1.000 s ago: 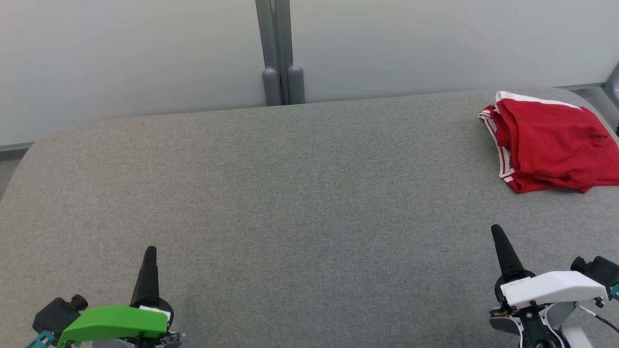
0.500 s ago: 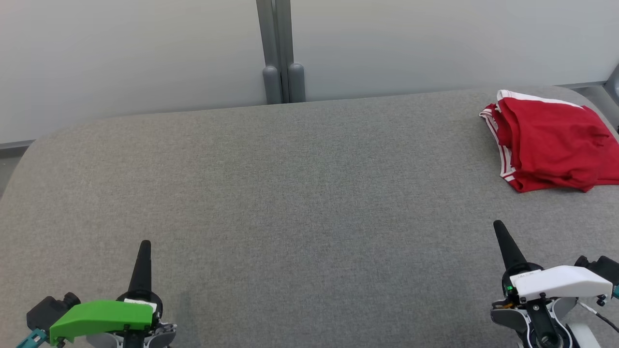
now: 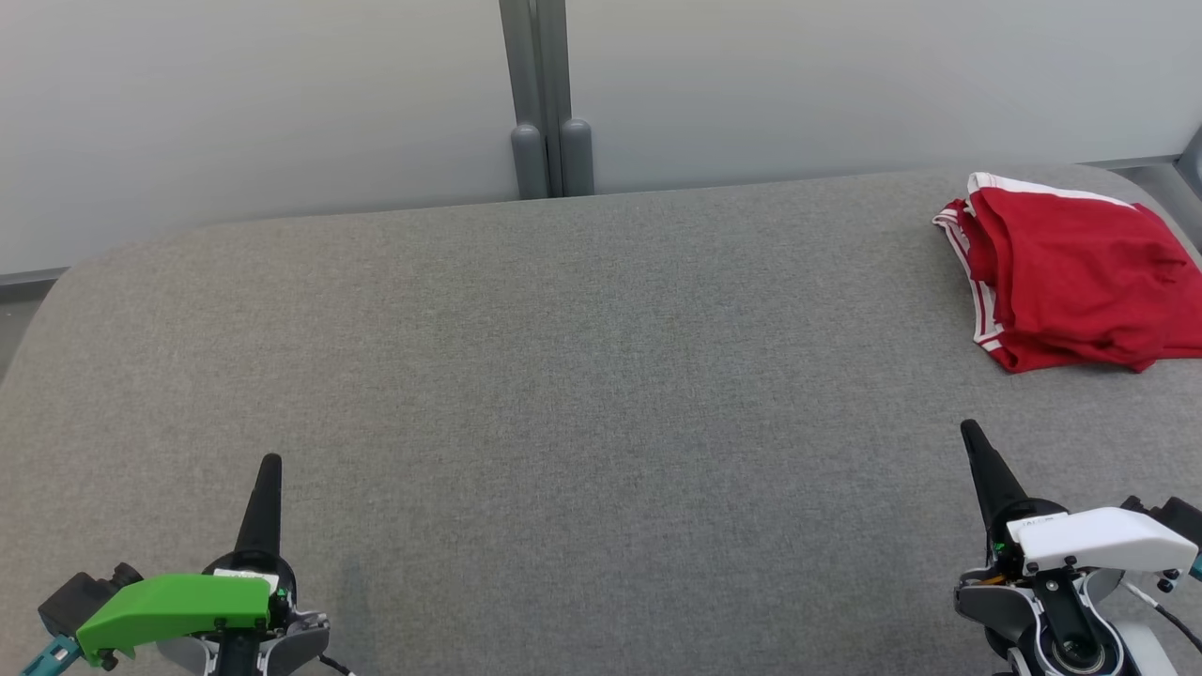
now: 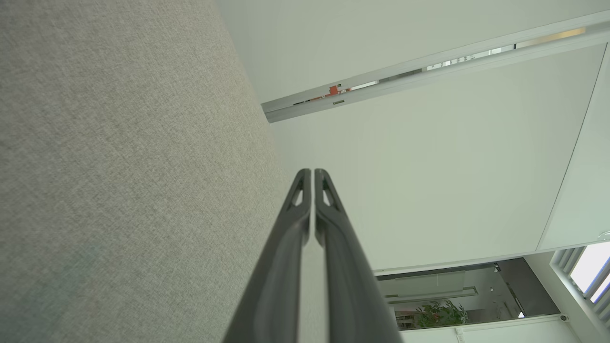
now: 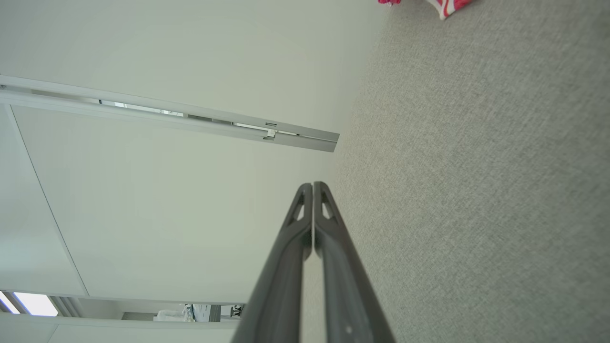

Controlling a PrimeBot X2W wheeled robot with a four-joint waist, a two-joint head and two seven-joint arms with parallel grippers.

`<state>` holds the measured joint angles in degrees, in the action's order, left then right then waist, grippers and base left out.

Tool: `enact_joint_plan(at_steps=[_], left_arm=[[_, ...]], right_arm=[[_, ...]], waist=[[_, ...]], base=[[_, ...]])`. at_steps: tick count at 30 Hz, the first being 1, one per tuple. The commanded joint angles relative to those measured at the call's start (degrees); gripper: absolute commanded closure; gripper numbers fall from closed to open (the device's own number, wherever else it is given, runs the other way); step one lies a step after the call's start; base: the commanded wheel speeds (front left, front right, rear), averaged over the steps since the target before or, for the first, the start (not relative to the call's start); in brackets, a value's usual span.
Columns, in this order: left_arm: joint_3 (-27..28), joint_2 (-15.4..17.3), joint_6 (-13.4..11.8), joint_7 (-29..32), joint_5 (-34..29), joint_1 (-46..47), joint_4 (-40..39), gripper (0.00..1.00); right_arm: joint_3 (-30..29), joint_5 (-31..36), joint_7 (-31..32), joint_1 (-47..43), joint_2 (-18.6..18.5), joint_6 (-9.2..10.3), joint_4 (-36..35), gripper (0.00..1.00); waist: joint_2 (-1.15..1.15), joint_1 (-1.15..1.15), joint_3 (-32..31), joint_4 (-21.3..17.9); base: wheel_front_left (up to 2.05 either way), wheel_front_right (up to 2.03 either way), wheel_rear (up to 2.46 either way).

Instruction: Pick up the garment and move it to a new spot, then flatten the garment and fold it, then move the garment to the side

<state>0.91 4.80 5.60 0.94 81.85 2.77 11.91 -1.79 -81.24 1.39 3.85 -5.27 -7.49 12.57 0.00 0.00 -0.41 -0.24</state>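
Garment (image 3: 1071,272) lies roughly folded on the grey surface (image 3: 563,376).

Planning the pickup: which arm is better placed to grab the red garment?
Right, likely. The right pincer sits near the garment at the far right; the left pincer is far across.

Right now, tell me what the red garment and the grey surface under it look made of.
Red garment: soft, thin cloth, probably jersey knit, matte; it slumps in loose folds, with white striped trim along one edge. Grey surface: woven upholstery fabric, matte and heathered; fine weave shows in the wrist views.
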Motion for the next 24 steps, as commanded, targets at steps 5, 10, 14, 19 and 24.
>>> enact_joint_plan(at_steps=[5, 10, 14, 19, 24], left_arm=[[0.82, 0.28, 0.69, 0.8, 2.95, 1.65, 0.37, 1.0], [1.37, 0.22, 1.09, 1.45, 5.1, 2.14, 0.74, 1.0], [1.8, 0.16, 1.2, 1.93, 6.71, 2.44, 1.0, 1.0], [2.24, 0.1, 1.59, 2.54, 8.64, 2.87, 1.35, 1.0], [2.72, 0.03, 1.75, 3.07, 10.59, 3.36, 1.72, 1.0]], right_arm=[[-0.74, -3.03, 0.76, 1.17, 0.15, -0.01, 0.21, 1.0], [-1.21, -5.25, 1.43, 1.42, 0.32, -0.01, 0.48, 1.0], [-1.57, -6.8, 1.91, 1.65, 0.46, -0.02, 0.66, 1.0], [-2.0, -8.81, 2.51, 1.9, 0.65, -0.01, 0.9, 1.0], [-2.42, -10.66, 3.05, 2.21, 0.8, -0.01, 1.14, 1.0]], waist=[[0.0, 0.0, 0.1, 0.04], [0.0, 0.0, 0.2, 0.08], [0.0, 0.0, 0.27, 0.11], [0.0, 0.0, 0.37, 0.15], [0.0, 0.0, 0.47, 0.19]], base=[[0.0, 0.0, 0.0], [0.0, 0.0, 0.0], [0.0, 0.0, 0.0], [0.0, 0.0, 0.0], [0.0, 0.0, 0.0]])
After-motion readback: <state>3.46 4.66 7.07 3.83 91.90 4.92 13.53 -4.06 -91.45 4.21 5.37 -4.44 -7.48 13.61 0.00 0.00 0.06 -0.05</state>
